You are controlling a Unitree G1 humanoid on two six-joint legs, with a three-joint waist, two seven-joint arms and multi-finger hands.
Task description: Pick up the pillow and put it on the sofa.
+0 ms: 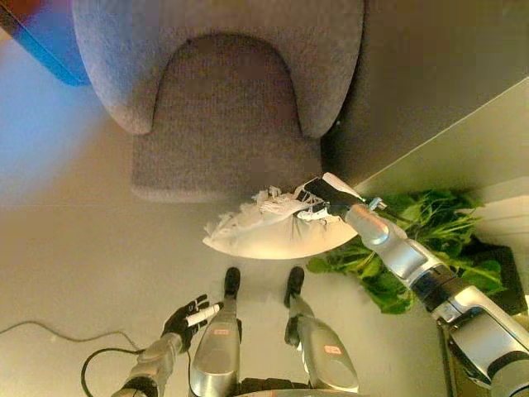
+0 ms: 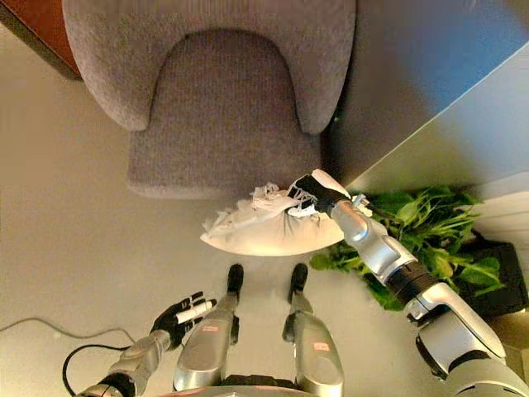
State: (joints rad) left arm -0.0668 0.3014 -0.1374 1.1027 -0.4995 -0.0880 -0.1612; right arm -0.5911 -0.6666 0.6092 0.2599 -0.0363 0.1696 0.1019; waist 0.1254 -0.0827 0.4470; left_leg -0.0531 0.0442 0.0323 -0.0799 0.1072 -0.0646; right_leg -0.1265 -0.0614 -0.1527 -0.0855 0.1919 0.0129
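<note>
Pillow [image 1: 277, 231] | gripped by right hand [image 1: 321, 198] | just before sofa [image 1: 223, 107]

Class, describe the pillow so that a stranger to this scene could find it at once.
Start at the grey sofa filling the top of the view and drop to the floor just in front of its seat. There the right hand grips a pale cream pillow by its edge. Its white fringe and light colour set it apart from the green leafy plant on the right.

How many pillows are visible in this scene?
1. The white pillow hangs in front of the grey sofa, gripped by the right robot hand. None lies on the seat; others could be out of view.
</note>
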